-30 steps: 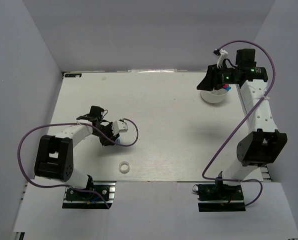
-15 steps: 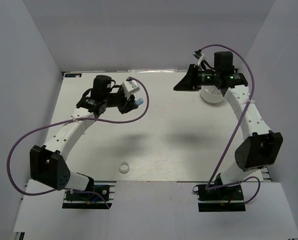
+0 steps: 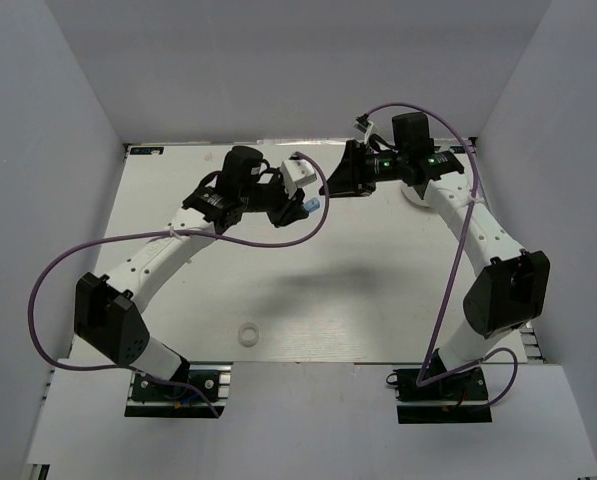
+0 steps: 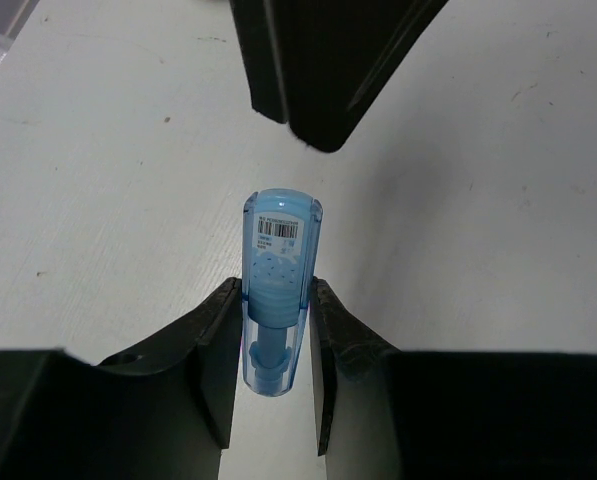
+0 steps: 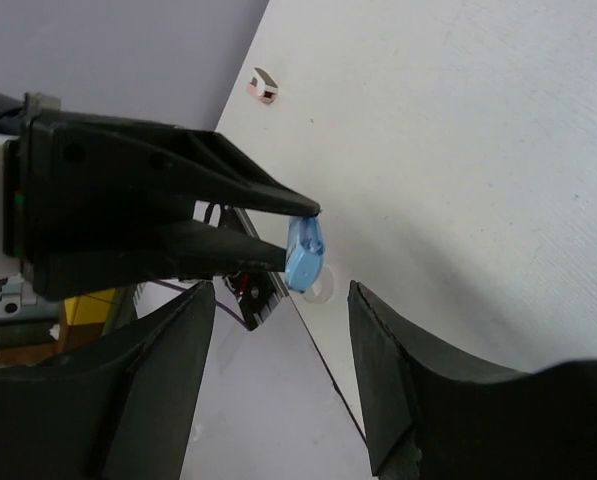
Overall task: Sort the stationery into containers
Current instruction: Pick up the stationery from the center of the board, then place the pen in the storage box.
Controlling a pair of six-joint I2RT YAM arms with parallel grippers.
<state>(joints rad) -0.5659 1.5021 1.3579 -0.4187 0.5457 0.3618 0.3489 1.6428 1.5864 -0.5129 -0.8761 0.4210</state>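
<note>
White table (image 3: 378,290); round white dish (image 3: 412,197) at far right, mostly hidden by the right arm, contents not visible. Left gripper (image 4: 276,292) pinches the light-blue tube (image 4: 281,260) above the far centre; right gripper (image 5: 281,290), jaws spread, faces its free end, apart. Tape ring (image 3: 247,334) lies at near left

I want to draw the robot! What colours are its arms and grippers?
The left arm and right arm are white with chunky black joints. A purple cable loops along each. The left gripper and right gripper are black, two-fingered.
</note>
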